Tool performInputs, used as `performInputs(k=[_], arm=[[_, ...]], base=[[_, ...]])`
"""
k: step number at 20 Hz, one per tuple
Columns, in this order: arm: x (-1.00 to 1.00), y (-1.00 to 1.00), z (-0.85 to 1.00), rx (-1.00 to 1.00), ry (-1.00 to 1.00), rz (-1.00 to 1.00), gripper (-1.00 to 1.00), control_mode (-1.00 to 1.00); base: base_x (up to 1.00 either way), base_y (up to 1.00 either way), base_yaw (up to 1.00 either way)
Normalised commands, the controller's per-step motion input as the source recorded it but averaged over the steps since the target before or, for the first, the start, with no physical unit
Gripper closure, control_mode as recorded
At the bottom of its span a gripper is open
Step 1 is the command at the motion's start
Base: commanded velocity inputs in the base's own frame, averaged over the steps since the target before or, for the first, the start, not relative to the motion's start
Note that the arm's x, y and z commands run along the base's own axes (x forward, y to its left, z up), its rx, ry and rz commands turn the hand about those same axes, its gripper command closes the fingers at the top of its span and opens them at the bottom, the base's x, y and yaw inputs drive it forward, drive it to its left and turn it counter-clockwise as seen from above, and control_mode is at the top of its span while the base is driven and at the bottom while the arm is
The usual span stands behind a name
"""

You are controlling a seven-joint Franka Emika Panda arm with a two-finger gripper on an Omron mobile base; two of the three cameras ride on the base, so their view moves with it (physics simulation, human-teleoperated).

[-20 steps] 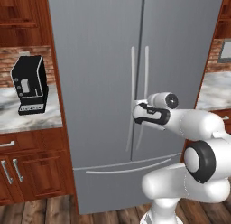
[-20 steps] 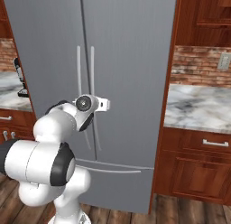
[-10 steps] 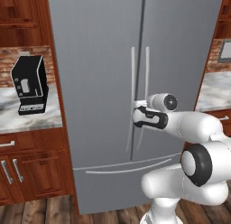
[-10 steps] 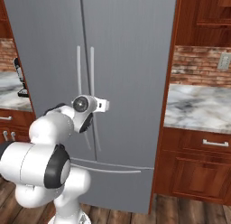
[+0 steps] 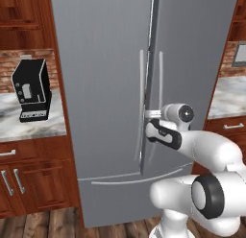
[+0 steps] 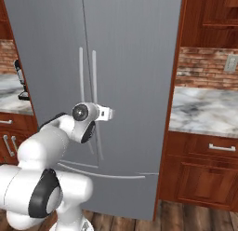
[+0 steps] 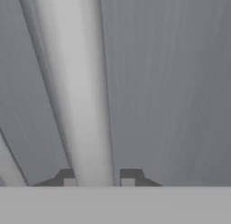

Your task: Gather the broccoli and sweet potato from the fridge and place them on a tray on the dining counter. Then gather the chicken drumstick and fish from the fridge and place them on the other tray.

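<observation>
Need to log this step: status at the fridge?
Hand shut on right door handle. Right fridge door cracked open. Nothing in the way.

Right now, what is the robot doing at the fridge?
The gripper is closed around the right door's handle of the fridge, with one finger on each side of the bar. That door stands slightly ajar, with a narrow gap at the centre seam, while the left door looks shut. No food is in sight yet, so the fetching has not begun.
</observation>
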Motion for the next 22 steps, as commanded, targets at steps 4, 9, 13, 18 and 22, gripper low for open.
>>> performInputs(k=[4,9,13,18,22], arm=[[-0.45,-0.68,0.00,0.00,0.00,0.00,1.00,-1.00],[-0.47,-0.84,0.00,0.00,0.00,0.00,1.00,-1.00],[-0.37,-0.83,0.00,0.00,0.00,0.00,1.00,-1.00],[-0.51,-0.95,-0.02,0.00,0.01,0.00,1.00,-1.00],[-0.55,-1.00,-0.05,0.00,0.03,0.00,1.00,-1.00]], base=[[0.00,0.00,0.00],[0.00,0.00,0.00],[0.00,0.00,0.00],[0.00,0.00,0.00],[0.00,0.00,0.00]])
